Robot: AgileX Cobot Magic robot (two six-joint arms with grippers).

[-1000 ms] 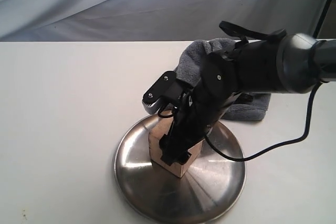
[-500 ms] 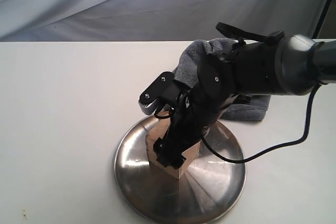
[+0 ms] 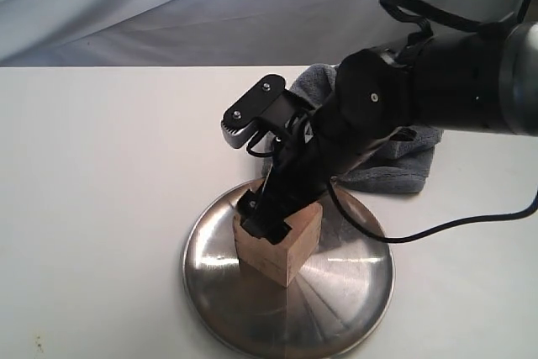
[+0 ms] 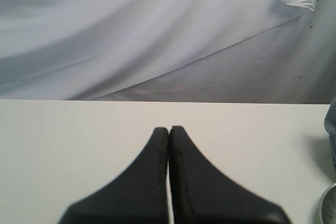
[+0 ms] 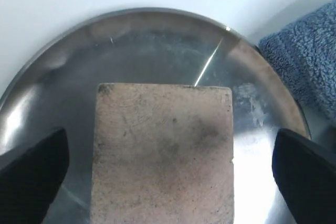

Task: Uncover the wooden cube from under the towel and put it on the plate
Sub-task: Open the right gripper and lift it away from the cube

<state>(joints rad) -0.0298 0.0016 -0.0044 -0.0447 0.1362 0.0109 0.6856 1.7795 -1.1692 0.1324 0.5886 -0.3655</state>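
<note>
The wooden cube [image 3: 282,247] stands on the steel plate [image 3: 349,285], slightly left of its middle. My right gripper [image 3: 266,221] hangs just above the cube's top, open. In the right wrist view its black fingers [image 5: 32,176] stand wide on either side of the cube [image 5: 163,145], touching neither side, with the plate [image 5: 157,38] under it. The grey-blue towel [image 3: 393,166] lies rumpled behind the plate, partly hidden by the arm, and its corner shows in the right wrist view [image 5: 307,59]. My left gripper [image 4: 168,129] is shut and empty over bare table.
A white table [image 3: 101,174] carries everything, with a pale cloth backdrop [image 3: 168,6] behind it. A black cable [image 3: 458,224] loops from the right arm over the table to the right of the plate.
The right gripper let go of the cube and lifted a little; its jaws now stand open above it. The cube stays on the plate. The arm has risen, uncovering more of the towel.
</note>
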